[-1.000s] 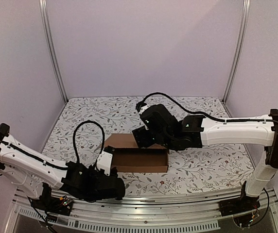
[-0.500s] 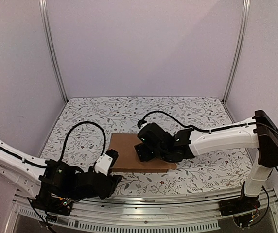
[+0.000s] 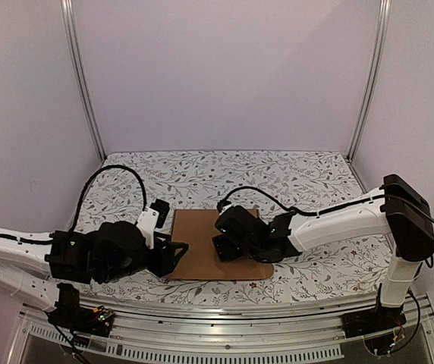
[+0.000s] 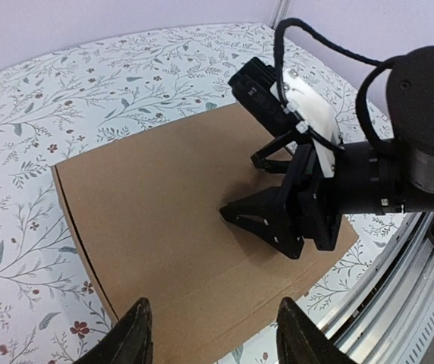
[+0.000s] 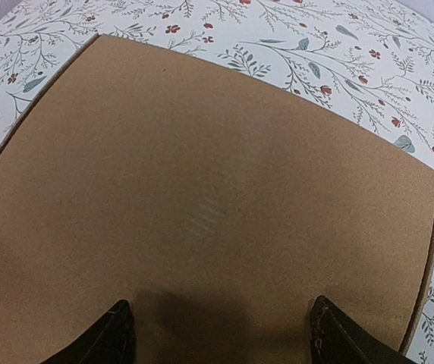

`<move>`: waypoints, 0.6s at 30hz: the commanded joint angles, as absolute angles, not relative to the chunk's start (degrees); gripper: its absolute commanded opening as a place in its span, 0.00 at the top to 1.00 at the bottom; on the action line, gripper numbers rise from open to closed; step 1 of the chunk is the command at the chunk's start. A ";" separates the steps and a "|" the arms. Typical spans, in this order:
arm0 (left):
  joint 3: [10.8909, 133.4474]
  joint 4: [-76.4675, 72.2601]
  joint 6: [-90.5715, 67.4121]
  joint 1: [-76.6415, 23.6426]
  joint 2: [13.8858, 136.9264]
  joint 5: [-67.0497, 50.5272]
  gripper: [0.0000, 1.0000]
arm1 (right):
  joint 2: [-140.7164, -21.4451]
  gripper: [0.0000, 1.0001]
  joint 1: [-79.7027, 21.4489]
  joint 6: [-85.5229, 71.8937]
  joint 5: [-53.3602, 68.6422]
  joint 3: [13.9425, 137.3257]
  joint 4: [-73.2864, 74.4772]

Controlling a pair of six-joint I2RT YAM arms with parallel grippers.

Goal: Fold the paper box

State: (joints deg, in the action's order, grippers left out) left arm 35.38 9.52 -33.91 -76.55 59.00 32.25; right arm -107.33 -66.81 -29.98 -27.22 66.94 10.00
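The paper box [image 3: 198, 250] lies in the middle of the table as a shallow brown cardboard box with its lid down flat. My right gripper [image 3: 224, 247] is open, its black fingers spread over the lid's right half and down at its surface. In the right wrist view the lid [image 5: 217, 167] fills the frame, with the right gripper [image 5: 224, 343] straddling bare cardboard. My left gripper [image 3: 176, 255] is open at the box's front left corner. From the left wrist, the left gripper [image 4: 215, 343] hangs over the box [image 4: 149, 205], facing the right gripper [image 4: 270, 220].
A floral cloth [image 3: 308, 178] covers the table. A metal rail [image 3: 240, 311] runs along the near edge just in front of the box. Upright frame posts [image 3: 80, 83] and pale walls close in the back and sides. A black cable [image 3: 114, 178] loops above the left arm.
The box stood open a second ago; its lid has come down flat under the lowering right gripper. My left arm swung from the front rail up to the box's left corner, jaws widening.
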 commanded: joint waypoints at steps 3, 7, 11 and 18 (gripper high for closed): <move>34.25 7.54 -30.47 -65.33 60.89 20.38 0.44 | -107.98 0.22 -66.92 -30.78 -25.66 64.46 11.99; 35.15 8.61 -30.64 -60.76 64.08 18.57 0.39 | -104.97 0.19 -66.88 -30.17 -25.58 63.53 12.40; 34.99 8.63 -30.99 -57.81 65.90 18.28 0.30 | -100.36 0.13 -66.94 -29.03 -26.96 62.24 14.86; 33.83 6.35 -31.70 -51.25 69.75 10.96 0.22 | -90.71 0.05 -65.58 -26.88 -29.41 59.38 21.49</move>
